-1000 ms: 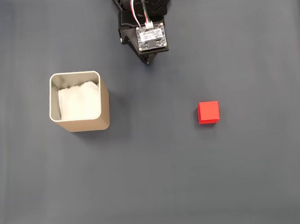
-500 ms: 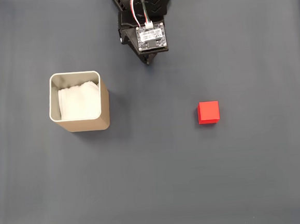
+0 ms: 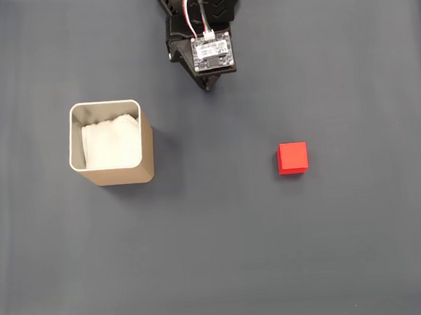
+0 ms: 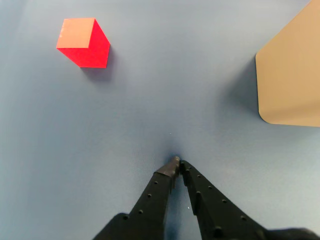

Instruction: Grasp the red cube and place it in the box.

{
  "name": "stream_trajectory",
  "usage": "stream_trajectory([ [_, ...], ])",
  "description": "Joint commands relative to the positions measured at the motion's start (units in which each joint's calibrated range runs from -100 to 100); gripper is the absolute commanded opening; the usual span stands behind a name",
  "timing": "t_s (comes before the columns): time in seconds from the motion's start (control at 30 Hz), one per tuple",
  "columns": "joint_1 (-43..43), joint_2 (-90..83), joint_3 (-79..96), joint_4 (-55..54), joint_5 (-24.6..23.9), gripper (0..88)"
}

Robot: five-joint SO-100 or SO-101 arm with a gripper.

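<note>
Wrist view, Ana: gripper (image 4: 178, 162) tips pressed together, nothing held.

Red cube (image 3: 293, 157)?

Well right of the box (image 3: 110, 142) in the fixed view. Approaching without opening first likely shoves it away.

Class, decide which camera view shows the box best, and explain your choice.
The fixed view: the box appears whole from above, with its silvery rim, white lining and one tan side wall. The wrist view catches just a cropped tan corner at the right edge, without rim or interior.
</note>
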Motion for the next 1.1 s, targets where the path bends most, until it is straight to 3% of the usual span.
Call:
stream_trajectory([
  [0.0,0.50,0.00,0.91,0.49,0.44,0.1],
  [0.47,0.78,0.00,0.55,-22.66,-0.73,0.1],
  [0.8,0.42,0.95,-5.01,-28.07,-0.83,0.1],
  [1.07,0.35,12.03,-17.96,-27.83,-1.76,0.1],
])
